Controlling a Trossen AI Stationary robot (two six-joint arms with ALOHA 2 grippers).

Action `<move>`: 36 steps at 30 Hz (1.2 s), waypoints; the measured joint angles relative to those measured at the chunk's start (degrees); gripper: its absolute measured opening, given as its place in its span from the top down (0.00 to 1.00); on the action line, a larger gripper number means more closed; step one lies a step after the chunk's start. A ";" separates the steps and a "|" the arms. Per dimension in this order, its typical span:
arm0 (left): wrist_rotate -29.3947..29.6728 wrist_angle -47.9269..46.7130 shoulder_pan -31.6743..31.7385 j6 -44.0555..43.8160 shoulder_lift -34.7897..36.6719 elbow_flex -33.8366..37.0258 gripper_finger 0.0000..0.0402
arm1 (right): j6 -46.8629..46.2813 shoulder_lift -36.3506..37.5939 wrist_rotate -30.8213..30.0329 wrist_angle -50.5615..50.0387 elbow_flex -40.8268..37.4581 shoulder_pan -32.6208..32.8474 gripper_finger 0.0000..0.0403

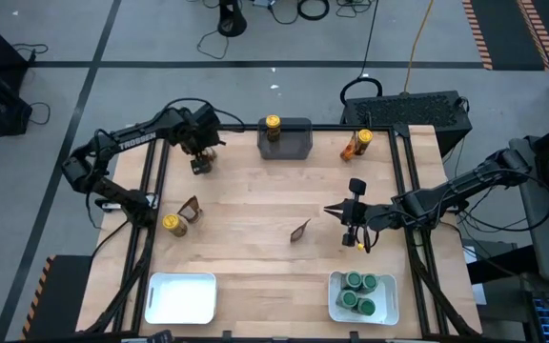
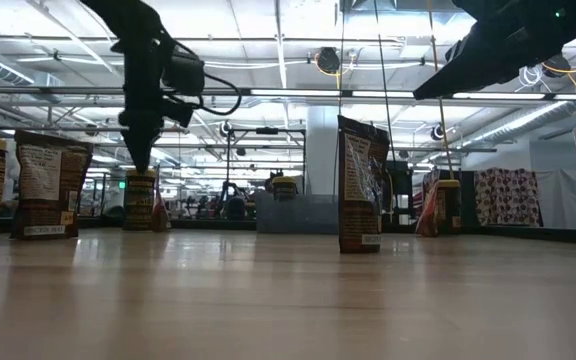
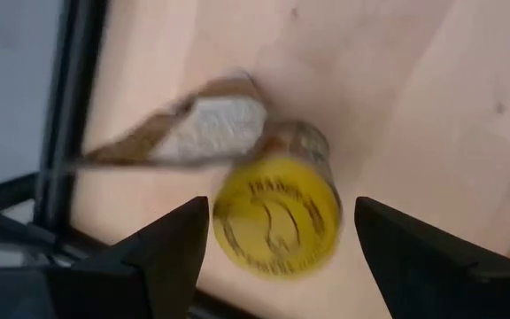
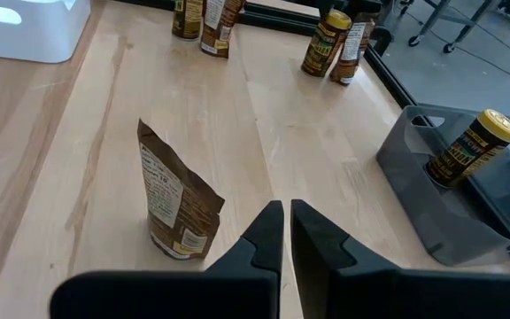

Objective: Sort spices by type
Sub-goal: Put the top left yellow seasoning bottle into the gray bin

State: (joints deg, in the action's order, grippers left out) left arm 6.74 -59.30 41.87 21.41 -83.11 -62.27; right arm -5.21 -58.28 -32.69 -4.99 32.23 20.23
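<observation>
My left gripper (image 3: 282, 208) hangs open at the table's far left, pointing down. Its fingers stand on either side of a yellow-lidded spice jar (image 3: 277, 226) and above it, as the low view shows (image 2: 140, 160). A brown packet (image 3: 193, 133) stands right beside that jar. My right gripper (image 4: 286, 221) is shut with nothing in it, at mid-table right (image 1: 336, 210). It points at a standing packet (image 4: 175, 208). Another yellow-lidded jar (image 1: 273, 122) stands in the dark grey bin (image 1: 298, 143). Several green-lidded jars (image 1: 358, 291) sit in the near right white tray (image 1: 334, 300).
A yellow-lidded jar (image 1: 171, 223) and a packet (image 1: 191, 210) stand at the left edge. Another jar with a packet (image 1: 358, 143) stands at the far right. A second white tray (image 1: 181, 297) lies at the near left. The black frame rail (image 1: 155, 191) runs along the left side.
</observation>
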 joint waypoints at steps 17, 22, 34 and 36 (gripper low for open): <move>-0.76 2.92 2.01 0.22 -0.13 0.90 0.28 | -1.51 0.00 0.00 0.04 0.00 0.02 0.98; -1.84 2.78 3.49 -1.24 -0.13 0.90 0.28 | -1.62 0.00 0.00 0.04 0.00 0.00 0.98; -4.00 6.05 3.54 -1.65 -0.15 6.54 0.28 | -1.62 0.00 0.00 0.06 0.00 0.00 0.98; -4.18 7.00 3.54 -1.61 -0.15 7.34 0.28 | -1.62 0.00 0.00 0.04 0.00 0.00 0.98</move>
State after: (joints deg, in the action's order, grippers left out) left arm 2.57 -52.30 45.41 19.80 -83.26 -54.93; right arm -6.83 -58.28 -32.69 -4.95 32.23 20.23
